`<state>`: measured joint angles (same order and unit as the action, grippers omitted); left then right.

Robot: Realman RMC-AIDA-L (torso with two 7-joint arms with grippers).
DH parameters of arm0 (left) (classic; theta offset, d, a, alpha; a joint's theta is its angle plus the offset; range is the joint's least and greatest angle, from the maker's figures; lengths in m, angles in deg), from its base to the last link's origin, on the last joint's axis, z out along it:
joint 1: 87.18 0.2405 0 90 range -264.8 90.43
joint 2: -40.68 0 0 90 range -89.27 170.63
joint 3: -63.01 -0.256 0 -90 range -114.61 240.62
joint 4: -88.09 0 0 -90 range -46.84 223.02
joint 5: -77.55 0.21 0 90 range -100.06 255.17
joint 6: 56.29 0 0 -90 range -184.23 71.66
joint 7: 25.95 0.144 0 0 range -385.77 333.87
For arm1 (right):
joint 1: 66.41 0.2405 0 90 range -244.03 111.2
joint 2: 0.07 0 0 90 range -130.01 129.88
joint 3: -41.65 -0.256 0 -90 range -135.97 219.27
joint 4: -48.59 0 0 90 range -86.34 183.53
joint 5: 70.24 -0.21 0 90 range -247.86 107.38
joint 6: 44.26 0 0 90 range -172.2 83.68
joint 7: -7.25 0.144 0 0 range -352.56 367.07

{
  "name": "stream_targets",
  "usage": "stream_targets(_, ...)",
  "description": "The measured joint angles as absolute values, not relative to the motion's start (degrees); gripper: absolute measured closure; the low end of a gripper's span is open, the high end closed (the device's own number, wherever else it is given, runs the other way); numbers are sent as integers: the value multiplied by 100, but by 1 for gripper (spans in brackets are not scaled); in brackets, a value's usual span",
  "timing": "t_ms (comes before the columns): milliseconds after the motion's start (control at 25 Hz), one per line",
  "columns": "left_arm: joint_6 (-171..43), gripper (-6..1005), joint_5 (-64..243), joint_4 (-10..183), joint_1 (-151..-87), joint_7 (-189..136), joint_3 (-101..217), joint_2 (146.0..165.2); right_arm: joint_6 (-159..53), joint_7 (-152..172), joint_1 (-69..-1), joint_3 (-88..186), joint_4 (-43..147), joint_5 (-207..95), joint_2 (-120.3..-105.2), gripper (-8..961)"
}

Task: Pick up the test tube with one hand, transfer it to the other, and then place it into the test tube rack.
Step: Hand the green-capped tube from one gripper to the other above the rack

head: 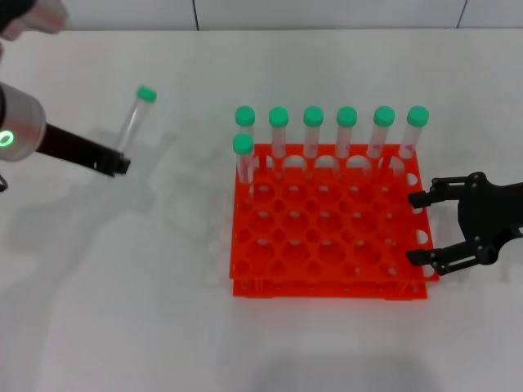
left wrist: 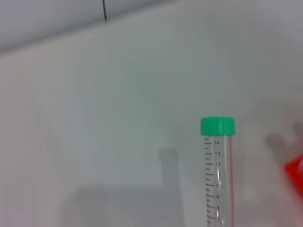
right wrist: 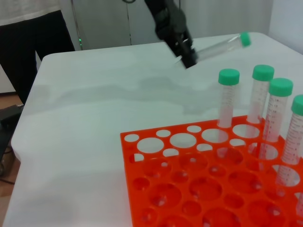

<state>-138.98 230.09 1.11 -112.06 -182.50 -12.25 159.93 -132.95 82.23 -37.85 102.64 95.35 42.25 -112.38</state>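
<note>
My left gripper (head: 117,163) is shut on the lower end of the test tube (head: 134,121), a clear tube with a green cap. It holds the tube tilted above the table, left of the rack. The tube also shows in the left wrist view (left wrist: 219,175) and in the right wrist view (right wrist: 218,47), where the left gripper (right wrist: 187,57) grips it. The orange-red test tube rack (head: 327,286) stands at the table's middle right. My right gripper (head: 415,229) is open and empty at the rack's right edge.
Several green-capped tubes (head: 313,135) stand in the rack's back row, and one more (head: 243,159) stands at the left end of the second row. A corner of the rack (left wrist: 296,173) shows in the left wrist view. White table (head: 122,286) lies left of and in front of the rack.
</note>
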Motion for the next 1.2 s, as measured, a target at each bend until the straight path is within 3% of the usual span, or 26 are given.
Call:
stream_targets(560, -11069, 790, 19597, 517, -9973, -14485, -1184, 15996, -13264, 8212, -3803, 10255, 9529, 4210, -11323, 96)
stream_targets(1000, -12095, 786, 16304, 2342, -10330, -11306, -145, 15950, -13289, 8192, -3843, 10124, 9529, 4169, -11393, 97)
stream_targets(1120, -13231, 785, 15755, 3127, -10648, -10823, 584, 15819, -13289, 8186, -3856, 10114, 9531, 4149, -11397, 96)
stream_targets(1200, -13872, 784, 15701, 3689, -10938, -10740, 918, 15634, -13286, 8185, -3858, 10115, 9532, 4144, -11397, 96)
